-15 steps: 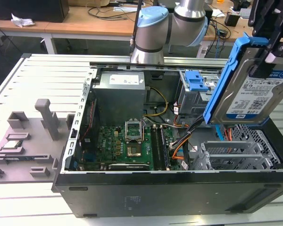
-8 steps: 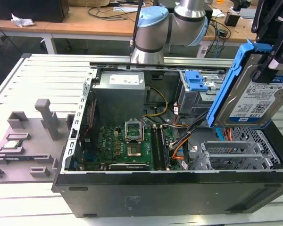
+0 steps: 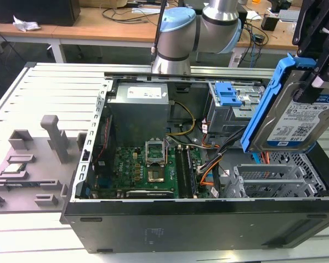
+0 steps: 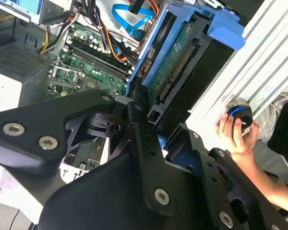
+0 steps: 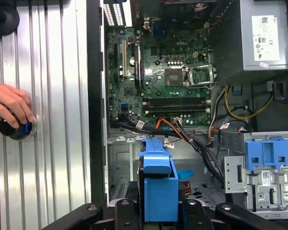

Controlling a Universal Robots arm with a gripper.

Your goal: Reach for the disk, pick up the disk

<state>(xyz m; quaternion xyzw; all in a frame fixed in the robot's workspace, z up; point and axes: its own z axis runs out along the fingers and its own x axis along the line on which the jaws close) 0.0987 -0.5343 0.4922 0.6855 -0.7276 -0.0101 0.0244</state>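
In the exterior view, the disk (image 3: 296, 118) hangs in the air above the open computer case (image 3: 197, 219), over the corner of the case at the exterior view's right. It is tilted, its blue-and-white label facing the camera and its blue plastic frame (image 3: 266, 96) running down its left edge. The black claw (image 3: 313, 52) comes down from above and is clamped on the disk's upper end. Inside the case lie the green motherboard (image 3: 148, 170) and the grey power supply (image 3: 140, 107). The case stands on a slatted metal desk (image 3: 38, 93), with the arm's silver and blue joint (image 3: 178, 35) behind the case.

In the second wrist view, the claw's black fingers (image 4: 139, 124) grip the disk (image 4: 175, 67) edge-on, its connector side and blue frame showing, with the motherboard (image 4: 81, 72) beyond it. Beside the case a person's hand (image 4: 235, 136) rests on a round black knob (image 4: 240, 115) on the desk.

In the first wrist view, the disk's blue frame (image 5: 157, 179) stands between the claw's fingers (image 5: 122, 215), held over the case's open interior, with the motherboard (image 5: 163, 72) beyond. A hand (image 5: 9, 103) covers the knob (image 5: 14, 129) on the slatted desk (image 5: 57, 120) alongside the case.
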